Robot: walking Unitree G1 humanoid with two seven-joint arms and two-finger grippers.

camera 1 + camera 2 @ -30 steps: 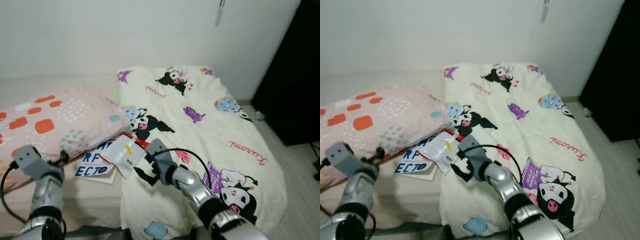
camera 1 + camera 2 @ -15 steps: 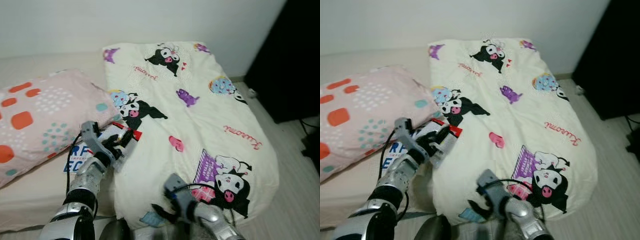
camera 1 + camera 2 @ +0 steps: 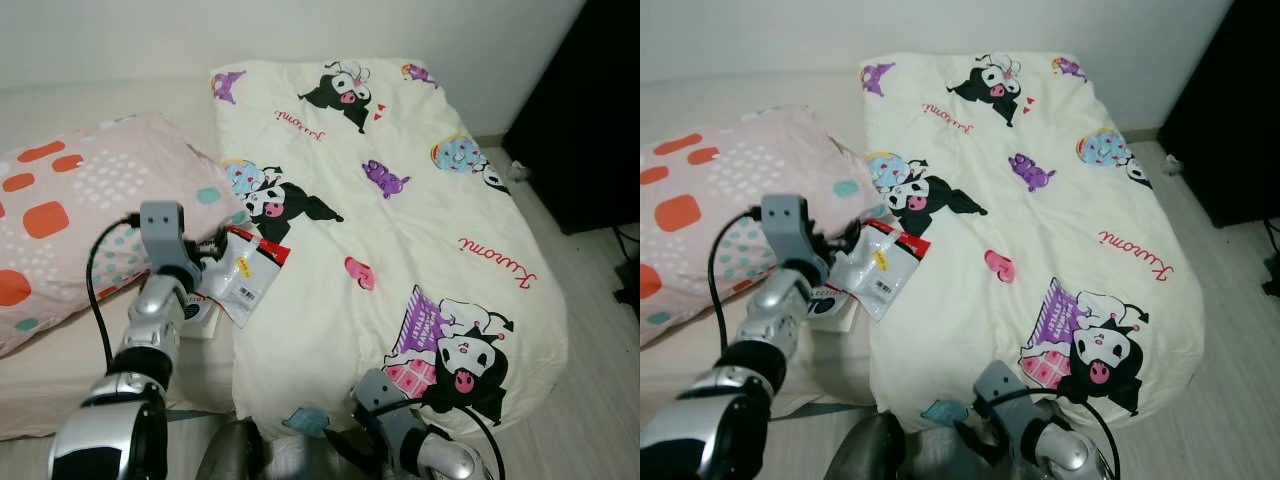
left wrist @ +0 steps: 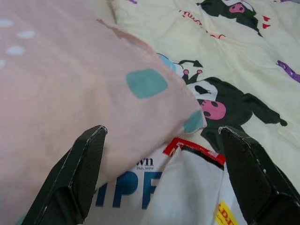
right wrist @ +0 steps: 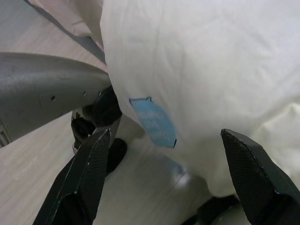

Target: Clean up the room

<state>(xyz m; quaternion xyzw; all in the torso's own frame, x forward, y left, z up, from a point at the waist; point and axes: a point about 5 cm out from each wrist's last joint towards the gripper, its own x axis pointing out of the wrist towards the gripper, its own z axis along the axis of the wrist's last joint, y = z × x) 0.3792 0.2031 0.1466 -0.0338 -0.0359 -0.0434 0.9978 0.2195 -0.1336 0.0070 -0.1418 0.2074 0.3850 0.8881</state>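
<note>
Cream fabric printed with black-and-white cartoon figures forms the quilt (image 3: 390, 210) that covers most of the bed in the left eye view. A pink pillow (image 3: 80, 220) with orange and teal patches lies beside it on the robot's left. Between the two, a white plastic packet (image 3: 243, 285) with a red top strip rests on the quilt's edge, partly over a blue-lettered card (image 3: 190, 308). The left gripper (image 3: 212, 250) reaches to the packet's upper edge at the pillow's corner. The right arm sits low at the foot of the bed, by the quilt's hanging edge.

Right eye view: the same layout; the packet (image 3: 880, 275) lies just beside the pillow (image 3: 710, 200), and a dark cabinet stands at the far right.

Left wrist view: the two black fingers (image 4: 77, 173) stand wide apart, holding nothing. Between them lie the pillow's corner, the packet's red strip (image 4: 194, 147) and the card's blue letters.

Right wrist view: the right gripper (image 5: 161, 183) is also spread wide and empty, its fingers (image 5: 86, 176) framing the quilt's overhanging edge, a small blue tag (image 5: 153, 122) and the pale wooden floor (image 5: 37, 173).
</note>
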